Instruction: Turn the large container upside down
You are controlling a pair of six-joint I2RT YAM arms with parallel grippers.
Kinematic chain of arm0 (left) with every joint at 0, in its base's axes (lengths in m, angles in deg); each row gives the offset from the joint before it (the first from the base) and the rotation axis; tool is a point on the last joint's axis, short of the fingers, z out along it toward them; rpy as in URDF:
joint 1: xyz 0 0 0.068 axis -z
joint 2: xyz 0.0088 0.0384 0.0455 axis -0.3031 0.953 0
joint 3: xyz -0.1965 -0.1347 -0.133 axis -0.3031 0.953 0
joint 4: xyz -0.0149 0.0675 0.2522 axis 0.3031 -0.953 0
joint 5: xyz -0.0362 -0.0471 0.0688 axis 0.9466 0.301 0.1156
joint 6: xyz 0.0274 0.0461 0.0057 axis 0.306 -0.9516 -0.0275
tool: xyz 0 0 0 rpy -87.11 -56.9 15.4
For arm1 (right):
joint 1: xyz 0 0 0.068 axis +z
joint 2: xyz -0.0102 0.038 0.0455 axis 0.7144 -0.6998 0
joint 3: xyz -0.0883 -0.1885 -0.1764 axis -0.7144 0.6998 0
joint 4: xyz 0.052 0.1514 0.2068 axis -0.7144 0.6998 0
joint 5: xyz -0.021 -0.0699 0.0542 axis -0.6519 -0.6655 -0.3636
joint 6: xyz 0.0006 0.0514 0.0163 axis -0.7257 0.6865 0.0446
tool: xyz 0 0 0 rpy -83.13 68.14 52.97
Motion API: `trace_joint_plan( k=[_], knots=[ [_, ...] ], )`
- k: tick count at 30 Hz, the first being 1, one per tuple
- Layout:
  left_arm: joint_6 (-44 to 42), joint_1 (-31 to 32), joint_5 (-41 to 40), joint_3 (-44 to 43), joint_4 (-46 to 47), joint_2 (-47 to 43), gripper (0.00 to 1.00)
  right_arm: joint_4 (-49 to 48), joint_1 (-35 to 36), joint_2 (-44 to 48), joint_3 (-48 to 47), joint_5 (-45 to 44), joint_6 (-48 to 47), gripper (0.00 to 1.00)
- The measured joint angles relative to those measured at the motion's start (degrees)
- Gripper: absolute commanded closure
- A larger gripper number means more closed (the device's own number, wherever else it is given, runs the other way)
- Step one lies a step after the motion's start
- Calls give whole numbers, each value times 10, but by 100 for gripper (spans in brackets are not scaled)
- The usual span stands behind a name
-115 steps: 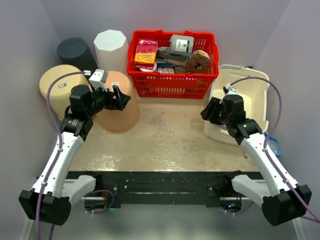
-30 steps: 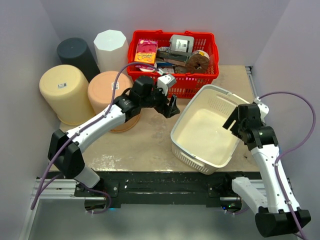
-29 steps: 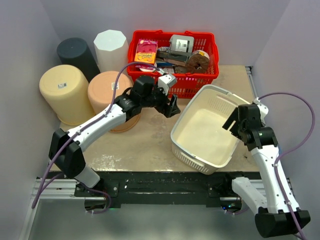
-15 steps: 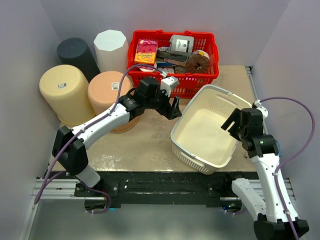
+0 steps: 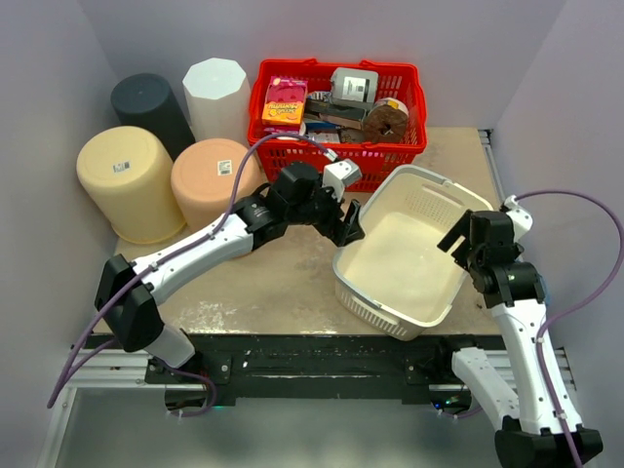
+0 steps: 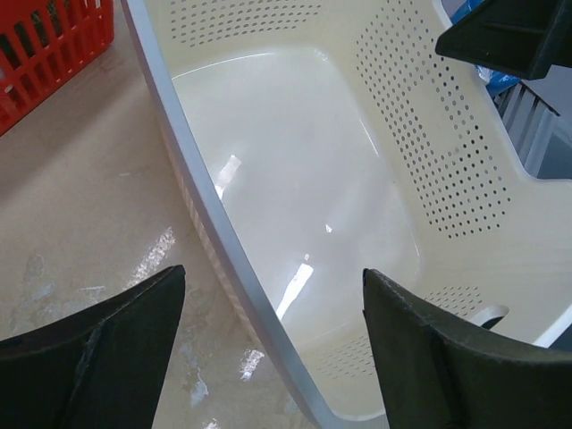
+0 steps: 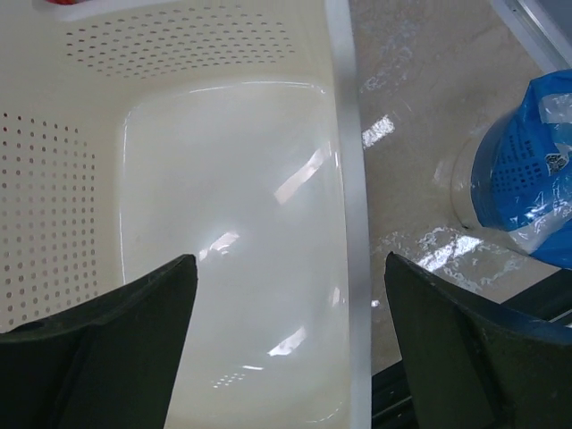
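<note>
Fingers [image 6: 89,353] spread, the left gripper [image 5: 348,222] and right gripper [image 5: 456,237] straddle the nine and three o'clock rims of the cream perforated plastic container [image 5: 400,263], mouth up, long axis one-to-seven o'clock.

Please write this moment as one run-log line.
basin: opening up, empty | left gripper: open, astride rim | right gripper: open, astride opposite rim | flip: not done

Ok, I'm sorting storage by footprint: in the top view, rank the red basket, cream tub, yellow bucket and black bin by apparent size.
1. red basket and cream tub: they look about alike, so I won't rank one above the other.
2. yellow bucket.
3. black bin, partly hidden and farther back.
</note>
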Motion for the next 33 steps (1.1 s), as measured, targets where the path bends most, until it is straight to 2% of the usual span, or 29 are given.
trace_joint_plan(
  k=[10, 19, 24, 33],
  knots=[
    [-55, 0, -44, 17, -16, -15, 15, 0, 0, 23, 20, 6, 50, 19],
    [-66, 0, -39, 56, 0, -16, 16, 7, 0, 39, 59, 15, 86, 29],
    [-63, 0, -29, 82, 20, -16, 19, 5, -1, 39, 65, 18, 91, 36],
    [-33, 0, -19, 130, 78, -21, 29, -12, -3, 28, 84, 51, 89, 41]
  ],
)
